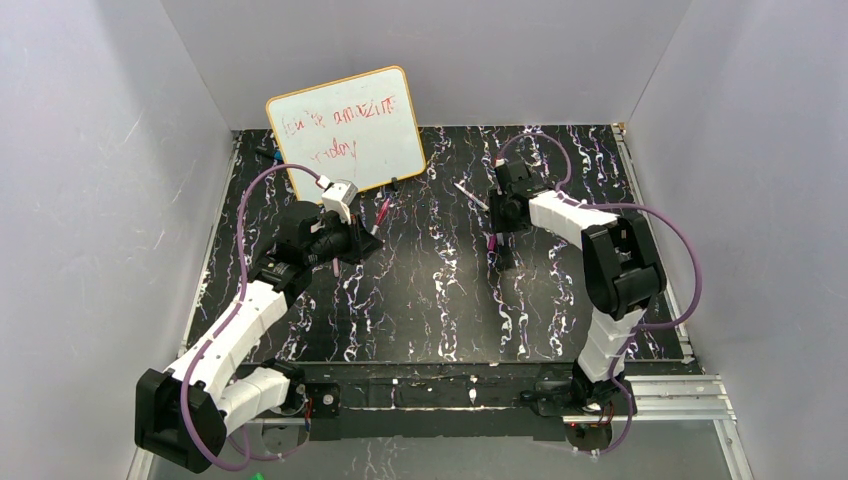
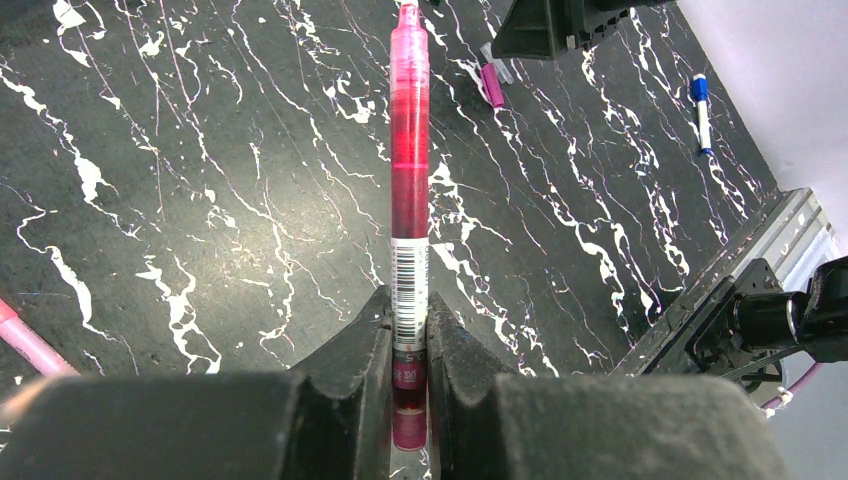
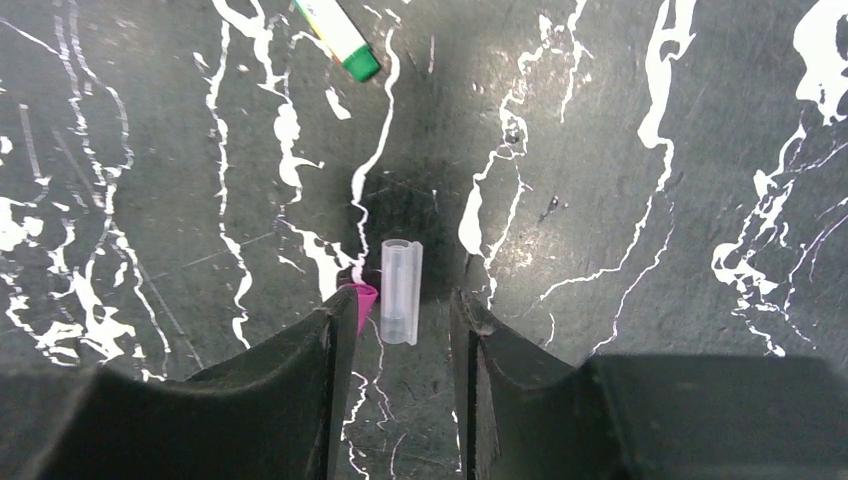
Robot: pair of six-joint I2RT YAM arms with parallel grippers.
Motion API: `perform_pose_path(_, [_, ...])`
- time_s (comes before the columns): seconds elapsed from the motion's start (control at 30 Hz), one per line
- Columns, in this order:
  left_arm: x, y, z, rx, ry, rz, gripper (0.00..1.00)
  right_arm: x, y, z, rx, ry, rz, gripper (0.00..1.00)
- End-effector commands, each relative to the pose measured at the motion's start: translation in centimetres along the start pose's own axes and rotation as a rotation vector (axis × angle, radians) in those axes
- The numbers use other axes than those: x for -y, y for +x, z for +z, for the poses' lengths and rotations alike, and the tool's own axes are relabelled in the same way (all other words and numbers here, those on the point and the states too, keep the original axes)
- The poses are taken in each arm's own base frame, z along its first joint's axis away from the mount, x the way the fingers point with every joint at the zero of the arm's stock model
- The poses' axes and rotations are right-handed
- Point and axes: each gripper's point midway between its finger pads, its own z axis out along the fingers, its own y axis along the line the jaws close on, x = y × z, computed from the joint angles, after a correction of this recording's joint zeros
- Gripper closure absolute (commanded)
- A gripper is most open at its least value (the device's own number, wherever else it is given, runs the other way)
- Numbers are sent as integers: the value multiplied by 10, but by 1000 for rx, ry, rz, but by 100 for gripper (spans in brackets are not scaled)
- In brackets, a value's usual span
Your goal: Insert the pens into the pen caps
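Note:
My left gripper (image 2: 408,320) is shut on the lower end of a pink-red pen (image 2: 410,150). The pen points away over the table toward the back. In the top view the left gripper (image 1: 365,243) is at mid-left. My right gripper (image 3: 400,310) is open and low over the table. A clear cap (image 3: 400,290) lies between its fingertips. A magenta pen cap (image 3: 362,298) lies half hidden behind the left finger, and it also shows in the top view (image 1: 492,243) and the left wrist view (image 2: 492,85). A thin pale pen (image 1: 470,195) lies behind the right gripper (image 1: 500,222).
A whiteboard (image 1: 345,130) with red writing leans at the back left. Another pink pen (image 1: 383,210) lies near the left gripper. A white marker with a green end (image 3: 340,30) lies ahead of the right gripper. A blue-tipped marker (image 2: 700,110) lies near the wall.

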Motion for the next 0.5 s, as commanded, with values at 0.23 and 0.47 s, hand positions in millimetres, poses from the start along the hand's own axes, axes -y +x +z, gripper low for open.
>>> perform_pose_path(0.23, [11, -12, -4, 17, 34, 30, 100, 4, 3, 10, -36, 28, 13, 54])
perform_pose_path(0.47, [11, -11, -4, 14, 38, 29, 100, 4, 2, 15, -42, 32, 8, 55])
